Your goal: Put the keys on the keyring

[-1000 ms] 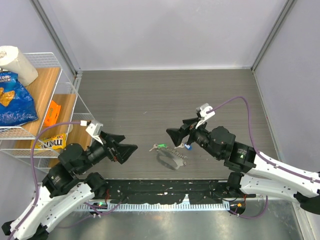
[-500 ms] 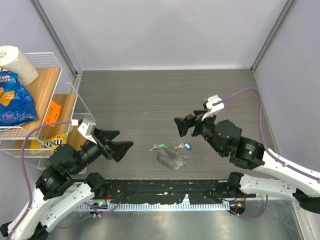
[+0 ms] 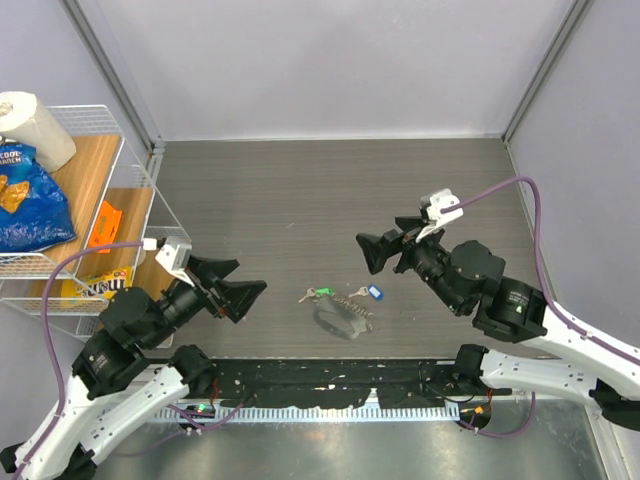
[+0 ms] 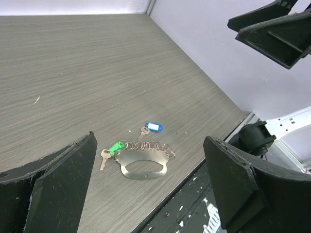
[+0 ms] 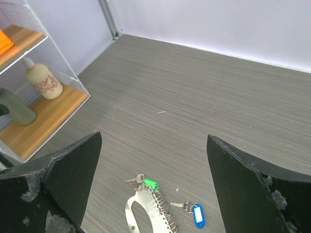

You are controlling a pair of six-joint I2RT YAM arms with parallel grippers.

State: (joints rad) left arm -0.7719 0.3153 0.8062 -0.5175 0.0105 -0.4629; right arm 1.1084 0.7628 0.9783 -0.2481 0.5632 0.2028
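A: Any txt legible?
B: Yep, top cam, wire rack (image 3: 88, 165) on the left. Blue chip bag (image 3: 30, 200): white "COOL" near the top; the line under it looks like "RANCH", partly cut off.
A: Brand?
B: Can't make one out on that bag. Yellow candy bag (image 3: 98, 287), lower shelf: "m&m's".
A: Orange packet (image 3: 103, 227)?
B: Print too small.
A: Wrist cams?
B: R wrist: cream bottle (image 5: 43, 82) w/ reddish label, blurred, illegible. L wrist: blue key tag (image 4: 153, 127), white insert, too small to read.
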